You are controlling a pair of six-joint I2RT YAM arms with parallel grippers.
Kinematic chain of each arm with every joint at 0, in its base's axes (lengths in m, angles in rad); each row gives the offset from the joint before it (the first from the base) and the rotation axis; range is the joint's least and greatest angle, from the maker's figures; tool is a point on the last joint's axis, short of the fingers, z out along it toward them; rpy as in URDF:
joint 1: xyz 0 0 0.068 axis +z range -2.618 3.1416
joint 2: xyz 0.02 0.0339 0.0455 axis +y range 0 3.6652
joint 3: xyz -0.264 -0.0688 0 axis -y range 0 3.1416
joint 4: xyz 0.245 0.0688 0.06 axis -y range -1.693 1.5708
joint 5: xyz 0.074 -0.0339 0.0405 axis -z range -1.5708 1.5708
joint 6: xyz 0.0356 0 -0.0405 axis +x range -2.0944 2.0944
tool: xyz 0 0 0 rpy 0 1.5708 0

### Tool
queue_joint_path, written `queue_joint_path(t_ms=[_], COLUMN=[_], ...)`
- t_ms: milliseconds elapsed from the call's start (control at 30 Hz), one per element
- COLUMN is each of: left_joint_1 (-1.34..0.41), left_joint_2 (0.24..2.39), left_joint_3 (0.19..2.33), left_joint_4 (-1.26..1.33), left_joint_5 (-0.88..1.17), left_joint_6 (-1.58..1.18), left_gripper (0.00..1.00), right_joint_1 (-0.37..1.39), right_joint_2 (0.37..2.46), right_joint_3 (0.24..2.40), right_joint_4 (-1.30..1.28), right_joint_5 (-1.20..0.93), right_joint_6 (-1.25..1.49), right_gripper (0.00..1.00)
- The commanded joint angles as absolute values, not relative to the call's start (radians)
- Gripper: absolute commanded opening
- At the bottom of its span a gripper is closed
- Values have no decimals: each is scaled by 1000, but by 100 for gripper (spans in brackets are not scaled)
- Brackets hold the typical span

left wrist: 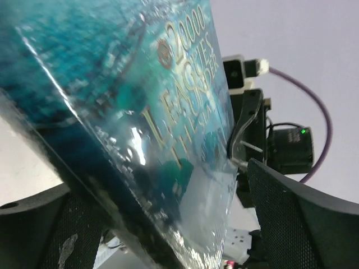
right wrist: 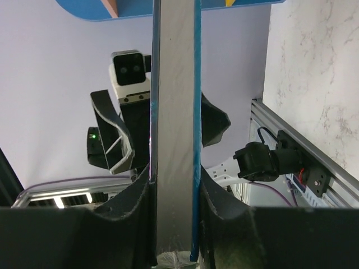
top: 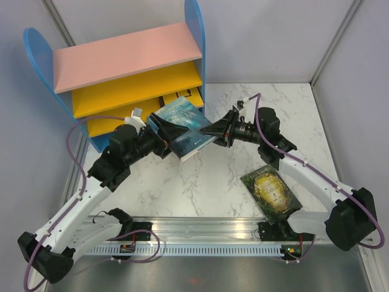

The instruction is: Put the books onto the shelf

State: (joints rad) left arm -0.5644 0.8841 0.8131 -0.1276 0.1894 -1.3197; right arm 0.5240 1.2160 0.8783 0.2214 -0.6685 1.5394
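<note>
right wrist view: your right gripper (right wrist: 175, 193) has jaws clamped on the teal book (right wrist: 174, 112), just before the shelf (top: 127, 55); left gripper (left wrist: 168, 224) jaws stand apart. draw left back straight, not brushing it.

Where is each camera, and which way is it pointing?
Top: fixed above and behind, looking down on shelf, table, left arm, right arm.
Left wrist: on the left arm, facing the teal book across the left hand.
Right wrist: on the right arm, facing that book's edge in the right hand.
Shared: the teal book.
</note>
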Motion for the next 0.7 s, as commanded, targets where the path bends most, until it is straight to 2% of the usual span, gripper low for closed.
queue_joint_path(t_ms=[0, 167, 267, 567, 667], left_joint_1=[-543, -538, -538, -538, -538], left_joint_2=[865, 877, 833, 618, 585], left_joint_3=[992, 1159, 1146, 979, 948], left_joint_4=[-506, -863, -949, -985, -1000], left_joint_5=[224, 206, 215, 242, 273], left_joint_6=[-1057, -870, -853, -894, -934], left_gripper=[100, 100, 100, 100, 100], right_joint_1=[526, 505, 495, 439, 425], right_joint_2=[1235, 1334, 1405, 1617, 1689], right_joint_3=[1053, 1124, 1204, 1431, 1540], right_joint_4=[286, 394, 400, 506, 470], right_joint_5=[-716, -735, -730, -704, -693], right_joint_6=[1483, 1577, 1578, 1661, 1658], right_gripper=[0, 0, 0, 0, 0])
